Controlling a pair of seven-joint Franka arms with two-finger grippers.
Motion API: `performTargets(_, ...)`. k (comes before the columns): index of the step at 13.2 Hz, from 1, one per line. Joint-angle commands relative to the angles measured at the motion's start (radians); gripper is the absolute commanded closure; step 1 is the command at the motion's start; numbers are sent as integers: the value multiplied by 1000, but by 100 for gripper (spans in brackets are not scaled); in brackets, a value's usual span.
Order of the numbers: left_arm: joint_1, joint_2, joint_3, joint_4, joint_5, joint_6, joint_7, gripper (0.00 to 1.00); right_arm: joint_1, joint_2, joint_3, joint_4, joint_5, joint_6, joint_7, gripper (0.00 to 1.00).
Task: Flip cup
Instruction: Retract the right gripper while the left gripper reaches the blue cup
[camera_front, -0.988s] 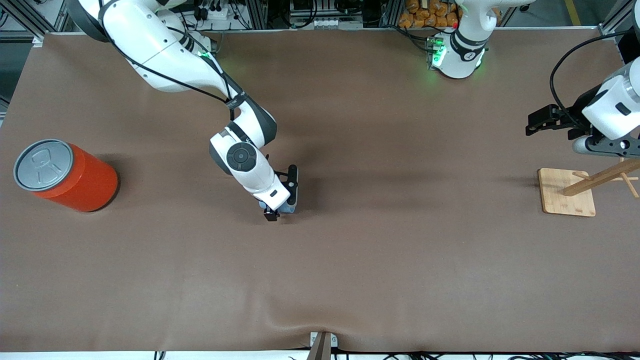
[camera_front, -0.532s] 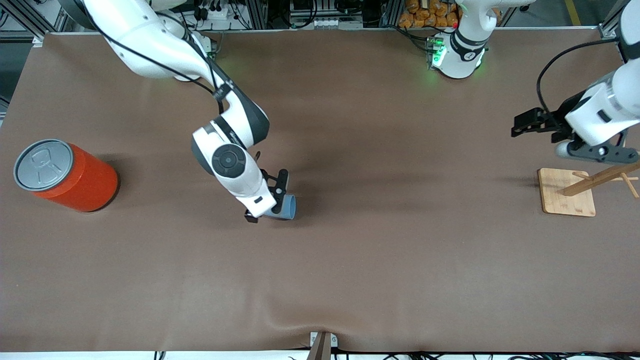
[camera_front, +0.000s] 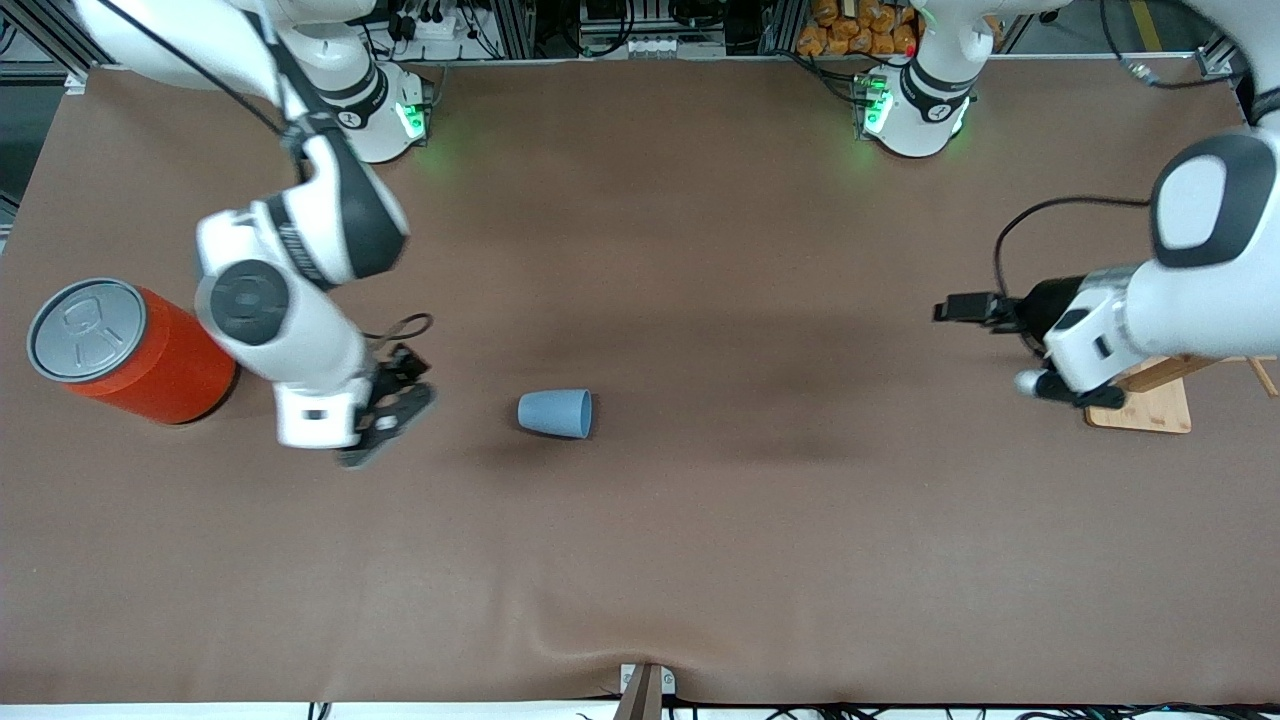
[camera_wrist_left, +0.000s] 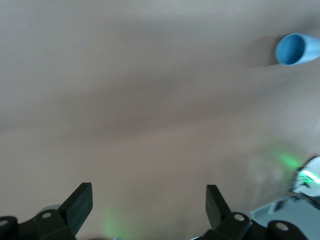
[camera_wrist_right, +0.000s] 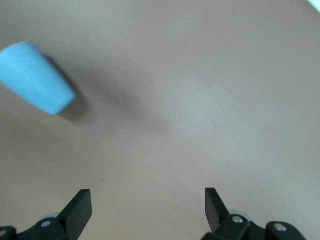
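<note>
Lying on its side near the middle of the counter (camera_front: 700, 560), the cup (camera_front: 556, 413) has its long axis running along the counter's length, wide mouth toward the left arm's end and narrow base toward the right arm's end. I see the right gripper (camera_front: 390, 415), fingers apart and empty, over bare counter between the cup and the orange can (camera_front: 130, 352), and only its wrist view shows the cup's closed base (camera_wrist_right: 35, 76). The left gripper (camera_front: 965, 308), fingers apart and empty, hangs beside the wooden stand (camera_front: 1140, 398); its wrist view alone looks into the open mouth (camera_wrist_left: 291, 49).
</note>
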Motion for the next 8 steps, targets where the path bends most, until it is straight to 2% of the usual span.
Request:
performTargets(1,-41,113,0,97,-96,8,12,0,-68,-101,16,-32,32,-71,171,0)
performTargets(4,-125,205,-2,115,-270,98,47,0,-155,-170,15,-31,127,-195,204,0)
performTargets(8,-248,274,-3,105,-388,236,58,0,-240,-247,15,-32,139,-254,204,0)
